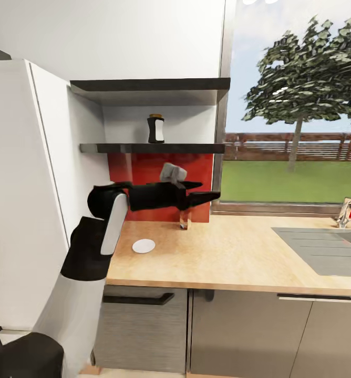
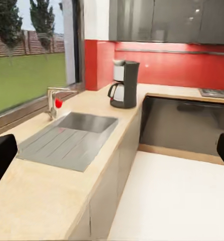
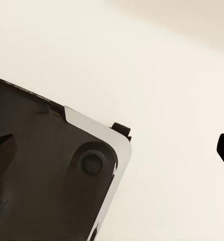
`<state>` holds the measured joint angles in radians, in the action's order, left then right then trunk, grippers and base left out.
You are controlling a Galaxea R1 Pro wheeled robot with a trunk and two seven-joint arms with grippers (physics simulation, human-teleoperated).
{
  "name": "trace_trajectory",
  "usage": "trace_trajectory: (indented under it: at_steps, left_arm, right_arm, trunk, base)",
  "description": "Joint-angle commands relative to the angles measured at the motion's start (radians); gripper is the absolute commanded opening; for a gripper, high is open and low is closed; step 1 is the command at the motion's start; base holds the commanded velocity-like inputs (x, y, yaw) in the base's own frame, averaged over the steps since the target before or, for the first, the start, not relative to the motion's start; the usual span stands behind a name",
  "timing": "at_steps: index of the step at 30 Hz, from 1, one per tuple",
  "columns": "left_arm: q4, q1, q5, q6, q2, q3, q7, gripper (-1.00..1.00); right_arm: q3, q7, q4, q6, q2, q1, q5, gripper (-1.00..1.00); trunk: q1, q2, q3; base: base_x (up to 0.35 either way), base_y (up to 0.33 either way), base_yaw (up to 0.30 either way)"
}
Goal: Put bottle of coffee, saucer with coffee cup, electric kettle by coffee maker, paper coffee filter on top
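The bottle of coffee [image 1: 155,129], yellow-capped with a white label, stands on the dark kitchen shelf [image 1: 154,148]. Below the shelf my left gripper [image 1: 206,192] hovers over the kitchen countertop [image 1: 223,257], open and empty, pointing right. The white saucer [image 1: 143,245] lies flat on the worktop near the fridge. In the left wrist view my left gripper [image 2: 112,150] has its fingertips [image 2: 1,156] far apart, and the dark grey coffee maker [image 2: 127,83] stands far along the counter by the red wall, a clear, black-handled vessel at its front. My right gripper [image 3: 112,150] is open over the floor.
A steel sink [image 1: 322,247] with a faucet [image 1: 346,211] is set into the counter at right. A white fridge [image 1: 18,199] stands left. A small object [image 1: 185,222] sits below my left gripper by the red backsplash. The robot's base [image 3: 46,181] fills part of the right wrist view.
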<state>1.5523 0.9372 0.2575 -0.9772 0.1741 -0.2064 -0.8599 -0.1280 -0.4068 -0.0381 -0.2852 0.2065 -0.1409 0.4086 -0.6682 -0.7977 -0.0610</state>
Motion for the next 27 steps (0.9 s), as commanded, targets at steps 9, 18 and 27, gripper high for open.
trace_trajectory:
  at_steps: [9,18,27]
  left_arm:
    - [-0.260,0.457,0.007,-0.011,0.000,0.155,0.632,1.00]
    - [-0.490,0.618,0.000,-0.007,0.000,0.162,1.135,1.00]
    - [-0.564,0.657,-0.031,0.017,0.000,0.167,1.268,1.00]
  right_arm:
    - [-0.005,-0.002,0.032,-0.006,0.002,-0.002,0.012,1.00]
    - [-0.001,-0.001,0.040,-0.009,0.002,-0.001,0.029,1.00]
    - [-0.001,-0.001,0.041,-0.012,0.009,-0.001,0.037,1.00]
  trunk:
    - [0.000,-0.001,-0.002]
    - [0.000,-0.001,-0.002]
    - [0.000,-0.001,-0.002]
  base:
    - [0.000,0.000,0.000]
    - [0.000,0.000,0.000]
    - [0.000,0.000,0.000]
